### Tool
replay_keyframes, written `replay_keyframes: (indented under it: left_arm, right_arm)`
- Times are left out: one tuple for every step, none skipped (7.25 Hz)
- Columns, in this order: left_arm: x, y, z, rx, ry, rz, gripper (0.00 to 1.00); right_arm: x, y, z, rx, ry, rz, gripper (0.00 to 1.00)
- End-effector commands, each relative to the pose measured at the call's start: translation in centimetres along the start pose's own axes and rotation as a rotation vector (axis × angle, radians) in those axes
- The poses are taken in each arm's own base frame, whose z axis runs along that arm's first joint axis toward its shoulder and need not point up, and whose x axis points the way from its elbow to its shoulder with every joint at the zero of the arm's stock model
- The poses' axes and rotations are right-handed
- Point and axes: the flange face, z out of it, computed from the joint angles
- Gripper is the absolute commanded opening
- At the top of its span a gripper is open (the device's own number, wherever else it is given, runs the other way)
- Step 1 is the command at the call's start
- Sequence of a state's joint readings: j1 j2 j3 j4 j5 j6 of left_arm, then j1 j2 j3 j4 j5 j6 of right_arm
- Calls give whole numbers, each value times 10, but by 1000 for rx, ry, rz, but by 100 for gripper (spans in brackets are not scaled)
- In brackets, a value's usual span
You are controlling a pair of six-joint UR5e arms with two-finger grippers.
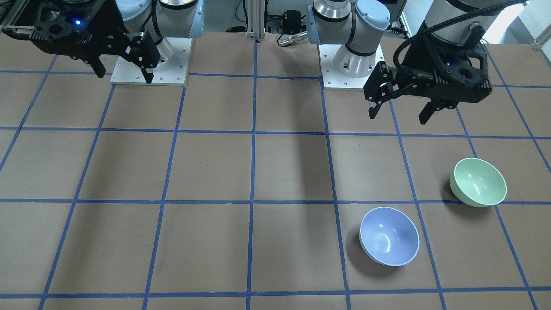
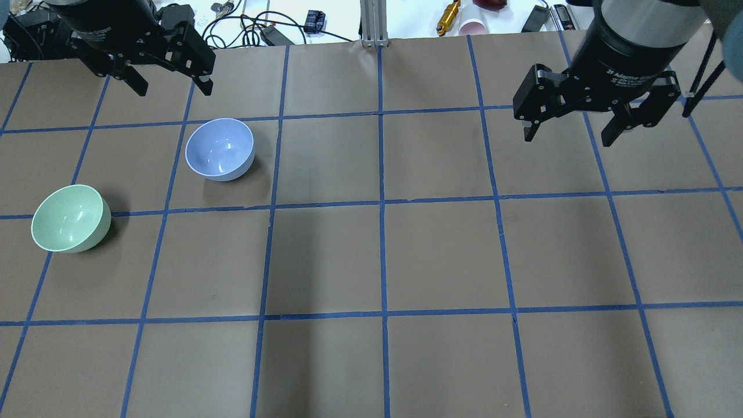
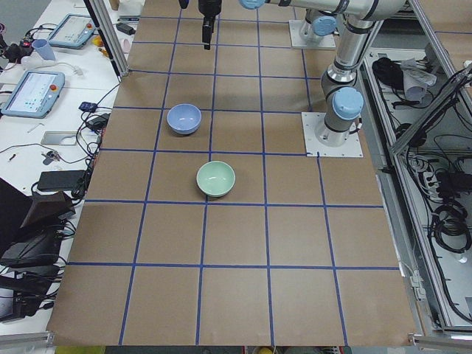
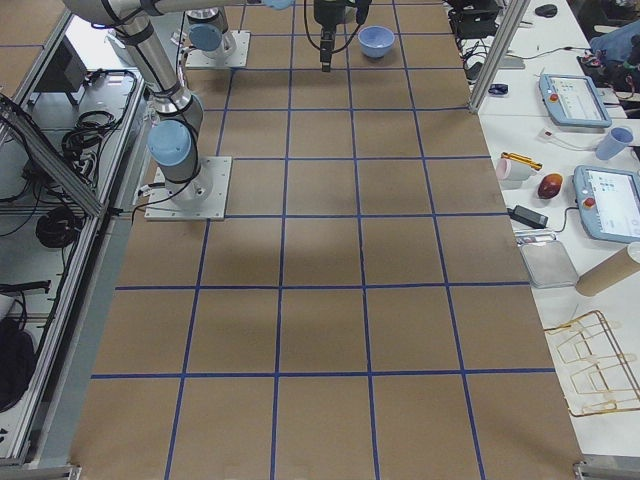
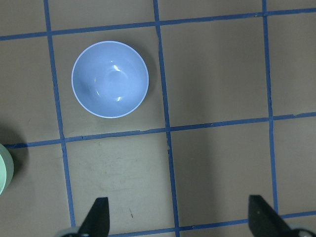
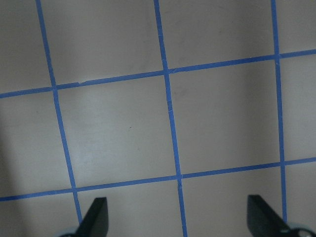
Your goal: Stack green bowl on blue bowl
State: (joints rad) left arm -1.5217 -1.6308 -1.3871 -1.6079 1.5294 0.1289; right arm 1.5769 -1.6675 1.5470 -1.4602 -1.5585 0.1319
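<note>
The green bowl (image 2: 71,218) stands upright on the table at the robot's left; it also shows in the front view (image 1: 478,181), the left side view (image 3: 215,178), and as a sliver at the left wrist view's edge (image 5: 4,170). The blue bowl (image 2: 219,148) stands upright one grid square farther out and inward, apart from it (image 1: 389,236) (image 3: 184,118) (image 4: 376,40) (image 5: 110,79). My left gripper (image 2: 174,90) (image 1: 398,117) (image 5: 180,217) is open and empty, raised well above the table, with both bowls in the squares beside it. My right gripper (image 2: 567,138) (image 1: 125,77) (image 6: 180,219) is open and empty over bare table.
Brown paper with a blue tape grid covers the table (image 2: 383,255). The two arm base plates (image 1: 148,60) (image 1: 353,64) sit at the robot's edge. Cables, a yellow tool (image 2: 448,17) and a pink cup (image 2: 473,26) lie beyond the far edge.
</note>
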Motion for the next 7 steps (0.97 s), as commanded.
replay_keyframes:
  left_arm:
    - [0, 0, 4, -9, -2, 0, 100]
    - [0, 0, 4, -9, 0, 0, 100]
    - [0, 0, 4, -9, 0, 0, 100]
    - [0, 0, 5, -10, -2, 0, 100]
    - [-1, 1, 5, -12, -5, 3, 100]
    - [-1, 1, 4, -11, -8, 4, 100]
    - [-4, 1, 4, -11, -11, 3, 100]
  right_arm:
    - [0, 0, 0, -1, 0, 0, 100]
    - [0, 0, 0, -1, 0, 0, 100]
    - [0, 0, 0, -1, 0, 0, 100]
    - [0, 0, 0, -1, 0, 0, 100]
    - [0, 0, 0, -1, 0, 0, 100]
    - [0, 0, 0, 1, 0, 0, 100]
    - [0, 0, 1, -2, 0, 0, 100]
